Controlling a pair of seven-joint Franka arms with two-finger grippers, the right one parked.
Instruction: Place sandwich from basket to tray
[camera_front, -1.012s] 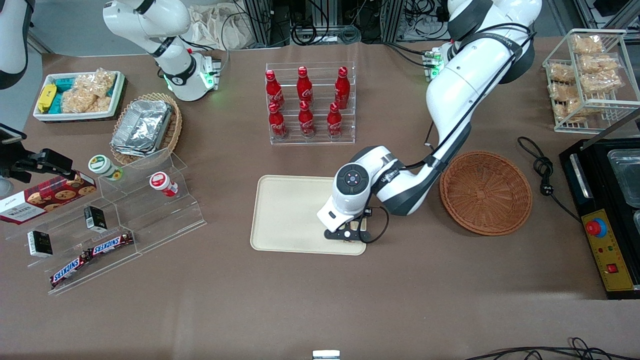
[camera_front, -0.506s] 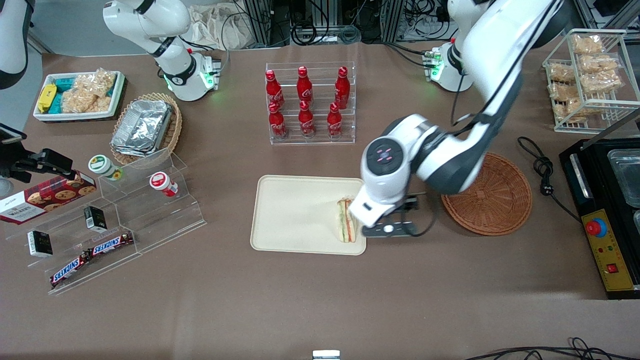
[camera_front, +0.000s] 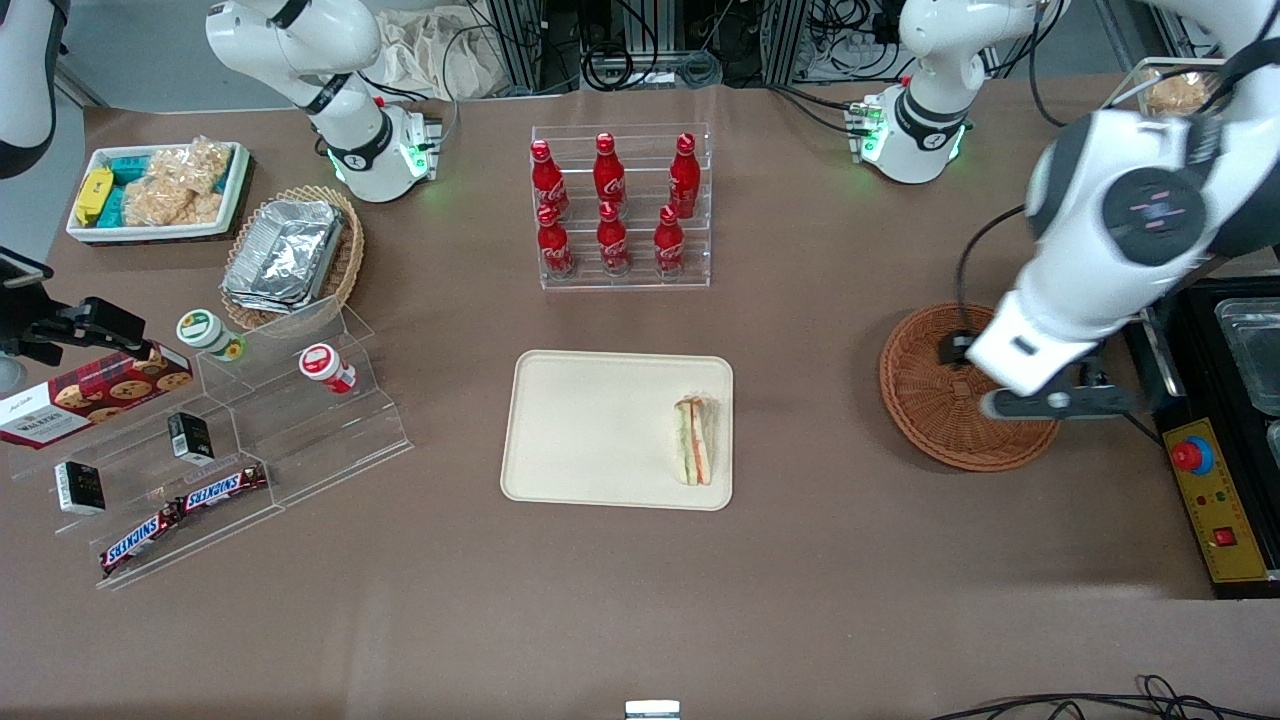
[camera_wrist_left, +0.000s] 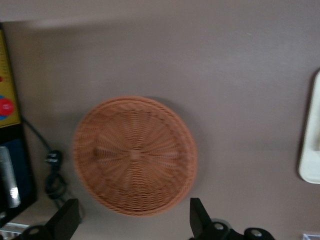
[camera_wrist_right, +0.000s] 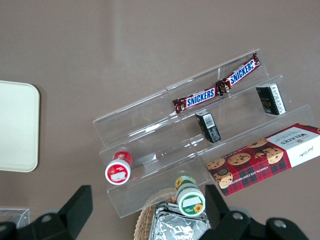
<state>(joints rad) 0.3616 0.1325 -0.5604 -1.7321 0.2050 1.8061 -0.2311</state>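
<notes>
The sandwich (camera_front: 694, 440), a pale wedge with orange, green and red layers, lies on the cream tray (camera_front: 590, 430), close to the tray's edge that faces the basket; nothing holds it. The round reddish-brown basket (camera_front: 935, 395) is bare inside, as the left wrist view of the basket (camera_wrist_left: 134, 155) shows. My gripper (camera_front: 1055, 403) hangs high above the basket's rim toward the working arm's end. In the left wrist view the gripper (camera_wrist_left: 132, 222) is open, its black fingers (camera_wrist_left: 65, 222) wide apart with nothing between them. A strip of the tray (camera_wrist_left: 311, 150) shows there too.
A rack of red cola bottles (camera_front: 620, 205) stands farther from the front camera than the tray. A black appliance with a red button (camera_front: 1215, 440) and a power cable (camera_front: 1085, 345) lie beside the basket. An acrylic snack shelf (camera_front: 250, 440) sits toward the parked arm's end.
The gripper let go of the sandwich on the tray, rose, and swung over to the basket. The sandwich stays where it was set down.
</notes>
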